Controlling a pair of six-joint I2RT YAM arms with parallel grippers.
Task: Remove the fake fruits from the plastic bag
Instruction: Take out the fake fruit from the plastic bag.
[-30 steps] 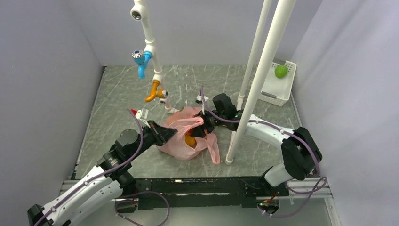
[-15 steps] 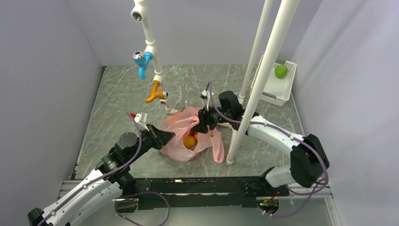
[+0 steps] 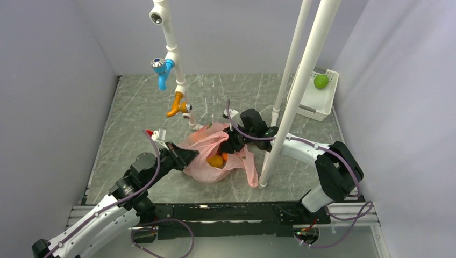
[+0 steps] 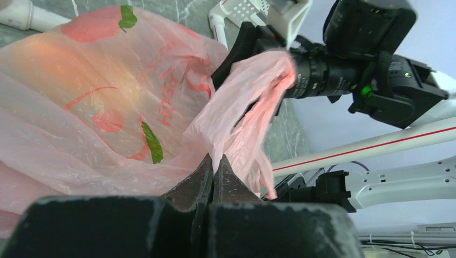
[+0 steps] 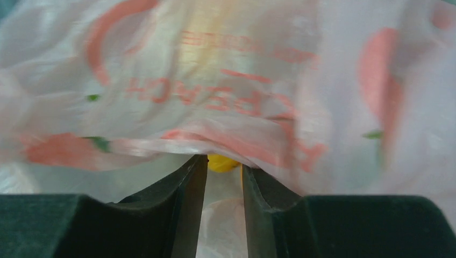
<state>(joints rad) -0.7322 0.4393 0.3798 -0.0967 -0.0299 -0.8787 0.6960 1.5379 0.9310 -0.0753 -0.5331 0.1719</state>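
Note:
The pink plastic bag [image 3: 207, 146] lies crumpled mid-table with its mouth pulled open. Two round orange fake fruits [image 3: 216, 160] show inside it. My left gripper [image 3: 189, 156] is shut on the bag's near-left rim, which the left wrist view shows pinched between the jaws [image 4: 213, 161]. My right gripper [image 3: 232, 145] reaches into the bag's mouth from the right, a bag handle draped over it [image 4: 258, 80]. In the right wrist view its jaws [image 5: 223, 159] stand narrowly apart under the bag film, a yellow fruit [image 5: 220, 164] right at the tips. The red bunch is hidden.
A white slotted basket [image 3: 314, 102] holding a lime-green fruit [image 3: 321, 81] stands at the far right. Two white poles [image 3: 290, 107] rise just right of the bag, one footed at the near side. A white pipe with blue and orange taps [image 3: 173, 64] hangs behind the bag.
My right gripper lifted back from the bag half a second ago and has dipped down into its mouth again. The left gripper keeps its hold on the rim, shifted slightly.

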